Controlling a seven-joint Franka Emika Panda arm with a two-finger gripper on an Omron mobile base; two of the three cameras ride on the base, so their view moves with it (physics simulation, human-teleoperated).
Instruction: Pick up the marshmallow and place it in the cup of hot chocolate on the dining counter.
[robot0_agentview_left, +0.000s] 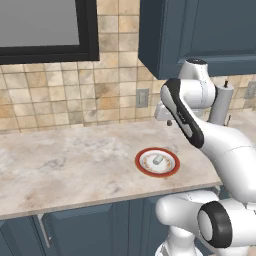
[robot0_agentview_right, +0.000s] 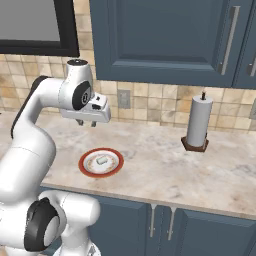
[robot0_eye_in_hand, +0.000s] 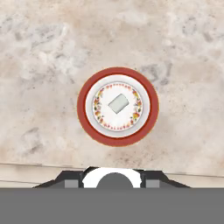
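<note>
Closest to the cameras were the dark blue cabinet doors (robot0_agentview_right: 130, 225) under the tabletop (robot0_agentview_left: 60, 170). The tabletop was pale stone with beige and grey swirls.

Near its front edge sat a round plate (robot0_agentview_left: 172, 168) with a red rim and a white middle. The marshmallow (robot0_agentview_left: 157, 160) lay on its side in the middle of the plate. It was small and whitish-grey. In the hand view the marshmallow (robot0_eye_in_hand: 118, 103) lay slanted inside a ring of tiny flowers on the plate (robot0_eye_in_hand: 87, 122).

The end effector (robot0_agentview_right: 86, 122) hung in the air above the plate, well clear of it, pointing down. It held nothing. Its two small dark fingers (robot0_agentview_right: 80, 121) stood wide apart, open.

Farther back and off to the right stood a roll of paper towels (robot0_agentview_right: 198, 121) on a brown base, upright.

Behind it all was a wall of tan tiles (robot0_agentview_left: 60, 100) with a grey outlet (robot0_agentview_left: 142, 98). Dark blue cupboards (robot0_agentview_right: 165, 40) hung above, and a black-framed window (robot0_agentview_left: 45, 30) was at the upper left.
</note>
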